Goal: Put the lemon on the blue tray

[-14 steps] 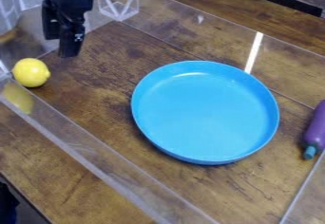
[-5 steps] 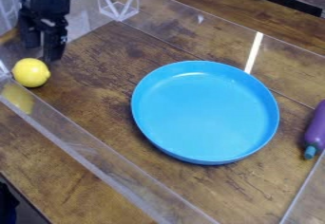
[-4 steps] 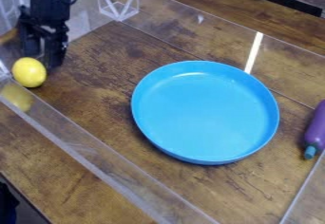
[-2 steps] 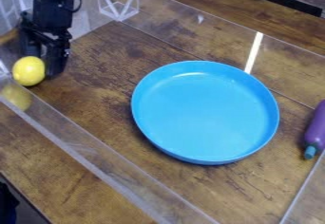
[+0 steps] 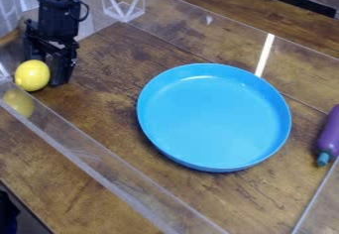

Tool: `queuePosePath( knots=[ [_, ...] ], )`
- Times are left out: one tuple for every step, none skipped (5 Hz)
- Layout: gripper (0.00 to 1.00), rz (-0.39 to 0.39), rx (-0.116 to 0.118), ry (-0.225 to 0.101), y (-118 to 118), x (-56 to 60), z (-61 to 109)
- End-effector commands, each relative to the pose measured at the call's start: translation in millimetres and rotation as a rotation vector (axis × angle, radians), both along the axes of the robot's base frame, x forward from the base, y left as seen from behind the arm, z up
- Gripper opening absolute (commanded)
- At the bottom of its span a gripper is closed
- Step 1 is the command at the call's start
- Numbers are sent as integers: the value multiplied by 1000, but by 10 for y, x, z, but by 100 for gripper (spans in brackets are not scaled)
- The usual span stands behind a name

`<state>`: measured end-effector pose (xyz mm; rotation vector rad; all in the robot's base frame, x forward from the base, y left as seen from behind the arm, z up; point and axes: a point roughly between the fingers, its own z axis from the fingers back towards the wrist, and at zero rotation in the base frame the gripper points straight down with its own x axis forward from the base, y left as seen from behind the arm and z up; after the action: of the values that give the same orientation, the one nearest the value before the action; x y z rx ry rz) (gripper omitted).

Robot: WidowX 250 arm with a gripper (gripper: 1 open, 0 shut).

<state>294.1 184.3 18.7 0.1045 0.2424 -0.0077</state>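
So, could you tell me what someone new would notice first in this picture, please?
Most likely the blue tray, large, bright and empty, right of centre on the wooden table. Next the lemon at the left edge, with the black gripper open right beside it. A purple object pokes in at the right edge.

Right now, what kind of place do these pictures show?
Probably a robot test bench, not a kitchen: a wooden table with clear plastic walls, a claw, and play items, a lemon and a blue tray.
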Motion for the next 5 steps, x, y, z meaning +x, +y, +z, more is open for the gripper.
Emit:
queuePosePath(
  knots=[
    [100,38,30,-30,90,-58,115],
    [100,83,33,-35,91,-15,167],
    [100,129,32,-37,92,37,210],
    [100,119,34,-39,136,71,234],
    [100,110,39,-40,154,78,230]
  ],
)
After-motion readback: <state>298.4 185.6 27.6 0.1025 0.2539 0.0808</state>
